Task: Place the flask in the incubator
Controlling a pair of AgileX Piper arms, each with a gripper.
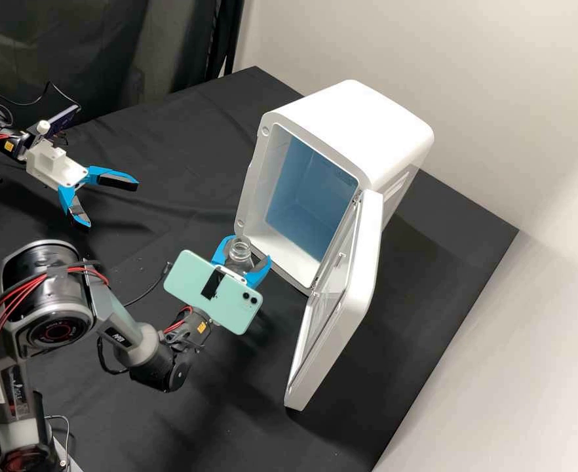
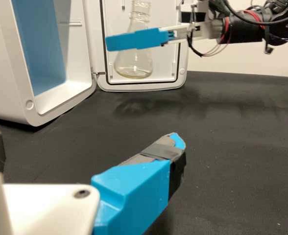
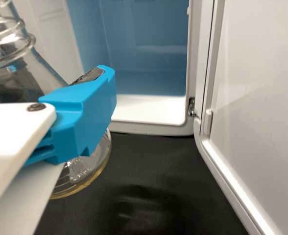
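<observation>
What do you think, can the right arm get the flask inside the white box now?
Probably yes. The incubator has its door wide open, the right gripper holds the flask just in front of the opening, and nothing sits between them.

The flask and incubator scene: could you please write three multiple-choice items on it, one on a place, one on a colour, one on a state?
1. Relative to the incubator, the flask is: A inside; B just outside its opening, in the right tool; C on top.
2. The incubator's lining is: A light blue; B red; C black.
3. The left tool is: A shut on the flask; B shut, empty; C open, empty.
Answers: B, the tool clamps it before the opening; A, blue walls show past the open door; C, its fingers stand apart.
</observation>
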